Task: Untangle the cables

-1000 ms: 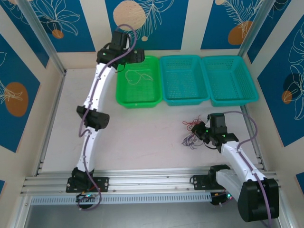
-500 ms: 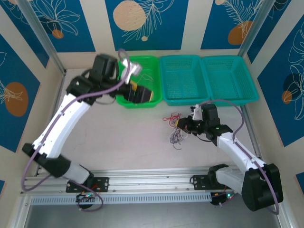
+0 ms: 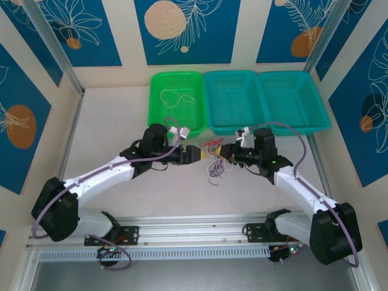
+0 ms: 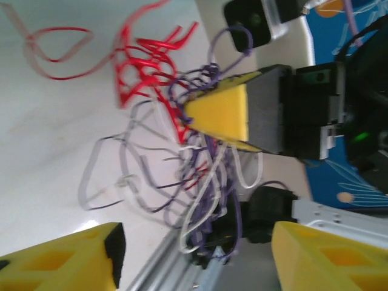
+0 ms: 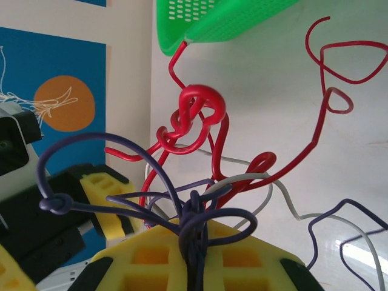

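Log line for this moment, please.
right gripper: shut on cable tangle | left gripper: open, facing it | green basket: one whitish cable

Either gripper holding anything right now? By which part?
Right gripper pinches the dark cable at its bunched loops. Left gripper open, holding nothing.

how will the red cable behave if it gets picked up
Probably springy, not limp: the red cable shows stiff kinked loops. Likely very light, being thin. It tangles with the dark cable, so lifting would likely drag that along.
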Motion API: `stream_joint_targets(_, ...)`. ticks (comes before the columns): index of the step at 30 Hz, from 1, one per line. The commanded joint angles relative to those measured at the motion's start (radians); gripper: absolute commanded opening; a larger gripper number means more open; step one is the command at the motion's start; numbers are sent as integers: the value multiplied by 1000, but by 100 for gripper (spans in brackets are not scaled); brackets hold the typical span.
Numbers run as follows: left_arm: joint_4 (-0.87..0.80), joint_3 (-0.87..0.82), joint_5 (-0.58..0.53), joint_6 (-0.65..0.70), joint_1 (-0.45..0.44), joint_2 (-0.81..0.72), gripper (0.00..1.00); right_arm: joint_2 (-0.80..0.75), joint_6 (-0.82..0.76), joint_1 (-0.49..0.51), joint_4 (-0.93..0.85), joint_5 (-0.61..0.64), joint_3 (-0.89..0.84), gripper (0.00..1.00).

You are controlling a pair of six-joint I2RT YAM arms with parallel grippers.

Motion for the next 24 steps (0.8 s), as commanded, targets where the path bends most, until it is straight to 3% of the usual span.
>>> stream_joint_targets(1,213,7,78,-60,-34,44,57,-8,48,7,36,-33,7,0)
stream_joint_targets(8,100,19,24,3,-51,87,58,-24,91,6,48,-20,3,0)
stream_joint_targets(12,168,-26,26,-32,-53,105,55,-38,105,7,53,-14,7,0)
stream_joint_targets(16,268,-49,62,-69,-63,122,36,-48,116,5,41,-1,13,0)
stream_joint_targets(19,279,-52,58,-74,-70,125,26,-50,129,3,38,12,14,0)
stream_joint_targets(23,294,-64,47,-86,-72,117,1,-49,134,3,36,20,12,0)
stream_joint_targets(24,292,-64,43,-85,-71,113,0,-50,134,3,33,24,12,0)
